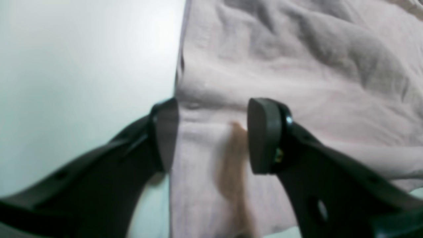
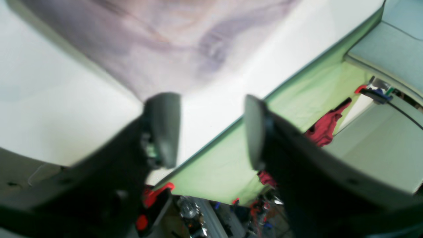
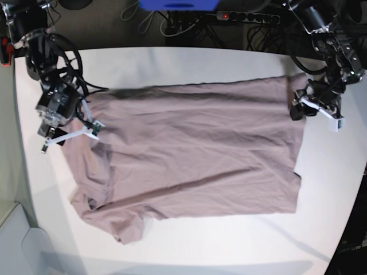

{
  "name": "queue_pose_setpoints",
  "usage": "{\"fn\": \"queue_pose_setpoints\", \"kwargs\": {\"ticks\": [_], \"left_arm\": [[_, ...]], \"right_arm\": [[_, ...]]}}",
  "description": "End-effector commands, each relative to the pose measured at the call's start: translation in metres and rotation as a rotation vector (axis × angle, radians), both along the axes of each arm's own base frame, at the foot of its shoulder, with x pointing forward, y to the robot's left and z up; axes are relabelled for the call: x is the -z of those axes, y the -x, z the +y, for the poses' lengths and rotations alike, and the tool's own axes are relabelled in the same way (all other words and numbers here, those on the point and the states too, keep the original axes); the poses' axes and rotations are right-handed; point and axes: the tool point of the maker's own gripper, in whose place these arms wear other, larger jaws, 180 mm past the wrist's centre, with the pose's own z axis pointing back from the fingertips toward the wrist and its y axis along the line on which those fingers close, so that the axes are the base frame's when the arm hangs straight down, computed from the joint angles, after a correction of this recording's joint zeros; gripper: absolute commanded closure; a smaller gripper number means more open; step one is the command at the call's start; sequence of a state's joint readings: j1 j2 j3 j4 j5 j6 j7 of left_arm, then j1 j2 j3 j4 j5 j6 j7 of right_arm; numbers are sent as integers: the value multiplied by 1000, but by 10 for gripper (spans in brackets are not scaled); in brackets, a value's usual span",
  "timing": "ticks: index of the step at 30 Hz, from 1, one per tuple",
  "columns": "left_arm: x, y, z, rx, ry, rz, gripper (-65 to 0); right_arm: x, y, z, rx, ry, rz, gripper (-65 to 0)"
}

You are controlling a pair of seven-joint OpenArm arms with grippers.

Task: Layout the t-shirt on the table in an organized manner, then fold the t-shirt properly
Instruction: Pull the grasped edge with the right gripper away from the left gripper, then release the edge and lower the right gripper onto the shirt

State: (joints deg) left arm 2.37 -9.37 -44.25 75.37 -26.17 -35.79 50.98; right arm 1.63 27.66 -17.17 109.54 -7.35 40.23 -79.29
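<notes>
The mauve-brown t-shirt (image 3: 195,154) lies spread and wrinkled on the white table (image 3: 229,246), its hem at the right of the base view and its sleeves at the left. My left gripper (image 3: 298,109) is at the hem's far corner. In the left wrist view its jaws (image 1: 211,135) stand apart astride the t-shirt's edge (image 1: 297,66), one finger over bare table (image 1: 82,66), the other over cloth. My right gripper (image 3: 77,130) is at the shirt's far left end. It (image 2: 211,129) is open and holds nothing, with blurred t-shirt (image 2: 148,43) just beyond its fingertips.
A power strip with cables (image 3: 246,17) and a blue object (image 3: 178,4) lie behind the table's far edge. The right wrist view shows the table edge (image 2: 231,122) right under the gripper, green floor beyond it and a red cloth (image 2: 325,127) there.
</notes>
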Motion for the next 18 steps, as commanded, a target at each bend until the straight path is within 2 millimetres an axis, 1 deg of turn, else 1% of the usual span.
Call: {"fn": "queue_pose_setpoints", "kwargs": {"ticks": [1, 4, 6, 7, 9, 11, 14, 16, 17, 18], "left_arm": [[-7, 0, 16, -10, -42, 1, -332], [-12, -1, 23, -12, -58, -5, -332], [-18, 0, 36, -31, -77, -13, -332], [-20, 0, 39, -41, -79, -17, -332], [-25, 2, 46, -61, -86, -26, -332], [-36, -1, 49, -64, -107, -52, -332], [-50, -5, 50, -53, -141, -86, -332], [-61, -9, 49, -45, -166, -112, -332], [-65, -9, 48, -40, -173, -116, -332], [-64, -8, 44, -33, -168, -104, -332]], "right_arm": [[-21, -8, -17, 35, 42, -63, -356], [-33, -3, -36, 105, 33, -107, -363], [-36, -1, -44, 132, 35, -115, -363], [-35, 1, -46, 138, 38, -109, -363], [-25, 13, -49, 146, 43, -73, -363], [-13, 29, -48, 153, 35, -30, -363], [14, 50, -22, 126, -58, 26, -363], [30, 64, -10, 107, -114, 58, -363], [37, 69, -1, 104, -146, 71, -363], [43, 72, 6, 109, -182, 77, -364]]}}
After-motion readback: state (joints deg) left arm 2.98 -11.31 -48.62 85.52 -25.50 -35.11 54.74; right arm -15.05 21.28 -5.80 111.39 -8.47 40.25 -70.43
